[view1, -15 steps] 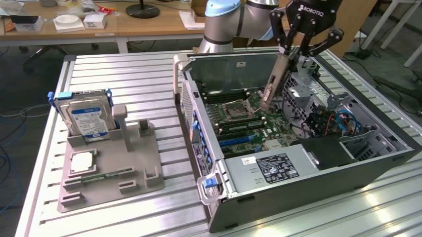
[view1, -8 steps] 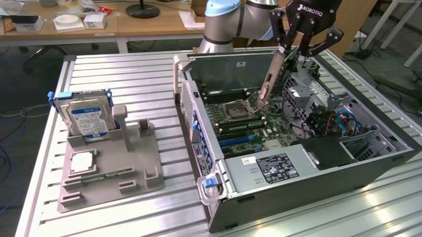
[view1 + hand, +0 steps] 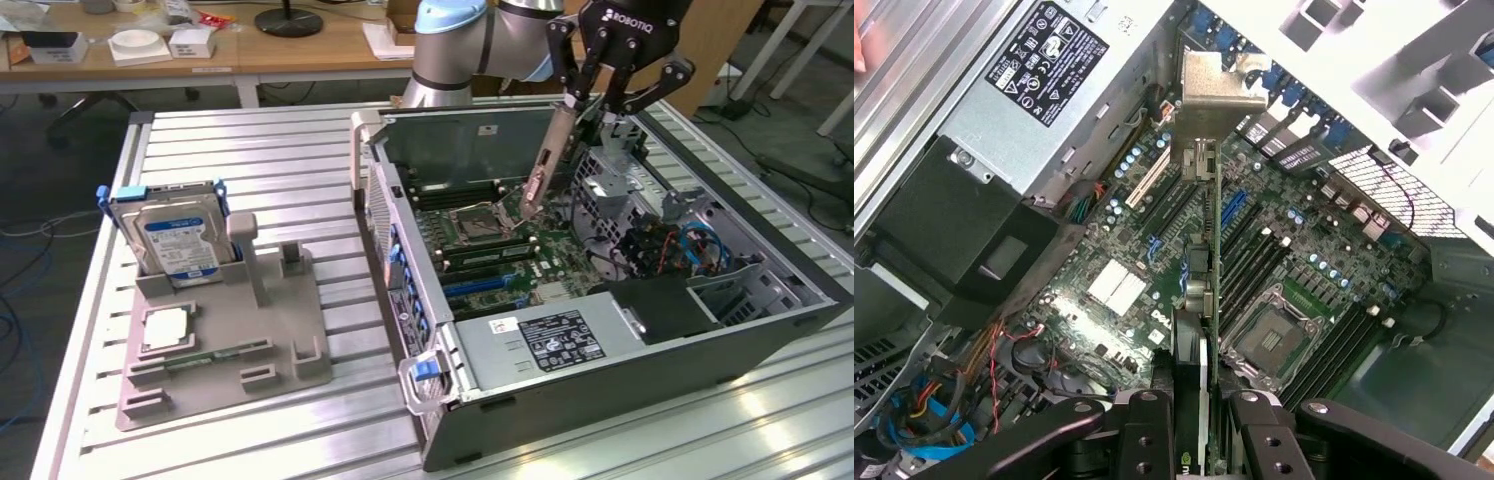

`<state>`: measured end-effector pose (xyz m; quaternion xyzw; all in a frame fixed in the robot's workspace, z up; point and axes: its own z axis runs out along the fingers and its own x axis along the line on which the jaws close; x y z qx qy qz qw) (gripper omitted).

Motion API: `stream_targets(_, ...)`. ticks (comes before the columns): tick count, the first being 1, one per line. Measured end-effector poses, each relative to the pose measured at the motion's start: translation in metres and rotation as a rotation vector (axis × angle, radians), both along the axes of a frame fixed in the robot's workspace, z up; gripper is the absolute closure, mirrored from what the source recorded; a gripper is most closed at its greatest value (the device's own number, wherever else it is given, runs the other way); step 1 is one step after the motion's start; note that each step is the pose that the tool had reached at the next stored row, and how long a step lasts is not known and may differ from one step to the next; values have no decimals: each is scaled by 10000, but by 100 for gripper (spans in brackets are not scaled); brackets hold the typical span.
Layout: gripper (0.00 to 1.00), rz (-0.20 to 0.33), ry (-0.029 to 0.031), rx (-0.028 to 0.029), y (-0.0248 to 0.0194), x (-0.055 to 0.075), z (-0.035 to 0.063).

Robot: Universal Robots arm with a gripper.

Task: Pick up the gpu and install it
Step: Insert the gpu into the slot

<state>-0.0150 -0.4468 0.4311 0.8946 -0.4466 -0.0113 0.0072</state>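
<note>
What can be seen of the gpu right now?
The gpu is a thin flat card seen nearly edge-on, pinched at its upper end by the shut claw. It hangs tilted inside the open computer case, its silver metal bracket running down one side edge, over the motherboard near the processor socket. Whether its lower end touches the board cannot be told.
</note>
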Motion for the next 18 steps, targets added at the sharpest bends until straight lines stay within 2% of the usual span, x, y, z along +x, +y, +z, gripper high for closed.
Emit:
stream_targets(4, 74, -159, 0, -1, 0, 0, -1)
stream_targets(18, 74, -2697, 0, -1, 0, 0, -26)
